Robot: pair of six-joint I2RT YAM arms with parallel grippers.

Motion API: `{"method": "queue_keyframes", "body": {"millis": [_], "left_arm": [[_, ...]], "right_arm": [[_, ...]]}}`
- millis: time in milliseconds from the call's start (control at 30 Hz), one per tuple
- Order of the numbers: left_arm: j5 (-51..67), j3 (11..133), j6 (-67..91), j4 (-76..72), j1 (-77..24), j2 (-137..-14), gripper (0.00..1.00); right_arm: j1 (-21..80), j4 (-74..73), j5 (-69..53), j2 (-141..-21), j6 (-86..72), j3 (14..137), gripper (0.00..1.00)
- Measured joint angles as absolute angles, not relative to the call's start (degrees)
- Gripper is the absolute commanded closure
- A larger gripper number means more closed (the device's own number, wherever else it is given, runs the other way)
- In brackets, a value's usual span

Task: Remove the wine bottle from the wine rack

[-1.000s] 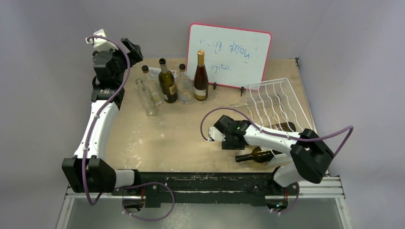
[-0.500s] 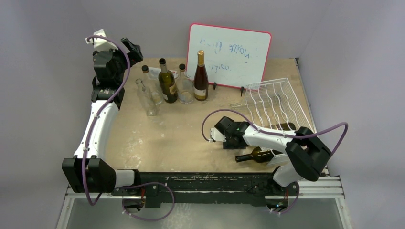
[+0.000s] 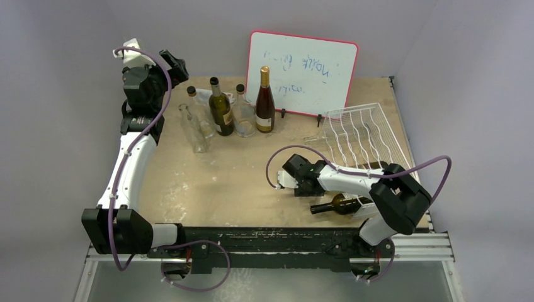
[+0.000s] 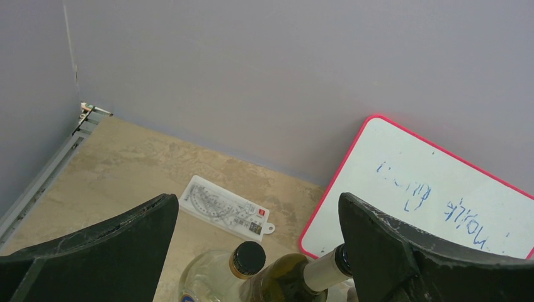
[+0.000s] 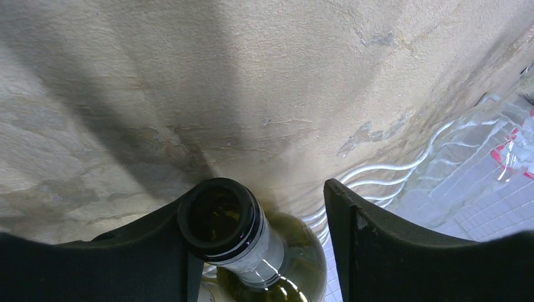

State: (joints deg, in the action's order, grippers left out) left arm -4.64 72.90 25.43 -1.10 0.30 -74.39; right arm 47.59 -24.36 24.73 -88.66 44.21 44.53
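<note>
The white wire wine rack (image 3: 365, 132) lies at the right of the table and also shows as wavy wires (image 5: 403, 170) in the right wrist view. A green wine bottle (image 5: 252, 251) lies on the rack, its open mouth toward the right wrist camera. From above, only its dark body (image 3: 380, 167) shows behind my right forearm. My right gripper (image 5: 255, 201) straddles the bottle's neck. Its left finger (image 5: 157, 251) touches the neck, and a gap remains at its right finger (image 5: 378, 251). From above, the right gripper (image 3: 308, 182) is largely hidden under the wrist. My left gripper (image 4: 255, 207) is held open and level, high to the left of the standing bottles.
Another dark bottle (image 3: 337, 204) lies on the table near the right arm's base. Several standing bottles (image 3: 221, 108) are grouped at the back left, beside a red-framed whiteboard (image 3: 302, 72). A clear plastic ruler pack (image 4: 227, 207) lies behind them.
The right arm's elbow has shifted left and lower, and its cable has swung with it. The right wrist has stayed at the rack's left side. The left arm has not moved.
</note>
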Motion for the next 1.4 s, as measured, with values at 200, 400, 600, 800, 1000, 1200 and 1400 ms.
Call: {"method": "queue_keyframes", "body": {"millis": [200,400,600,800,1000,1200,1400], "left_arm": [[-4.6,72.9,25.4,-1.1,0.3,-74.4,0.02],[-4.5,72.9,25.5,-1.1,0.3,-74.4,0.02],[-4.4,72.9,25.5,-1.1,0.3,-74.4,0.02],[-4.3,72.9,25.5,-1.1,0.3,-74.4,0.02],[-4.3,72.9,25.5,-1.1,0.3,-74.4,0.02],[-4.3,72.9,25.5,-1.1,0.2,-74.4,0.02],[-4.3,72.9,25.5,-1.1,-0.1,-74.4,0.02]], "right_arm": [[47.5,-24.6,24.2,-88.7,44.2,44.5,0.37],[47.1,-24.9,23.4,-88.6,44.2,44.5,0.46],[46.9,-25.2,22.0,-88.2,44.7,44.5,0.60],[46.9,-25.1,22.1,-86.4,47.0,44.5,0.73],[46.9,-24.9,22.7,-86.3,47.5,44.9,0.90],[47.0,-25.3,22.8,-87.0,47.1,46.5,1.00],[47.8,-26.3,22.6,-87.7,46.2,48.0,1.00]]}}
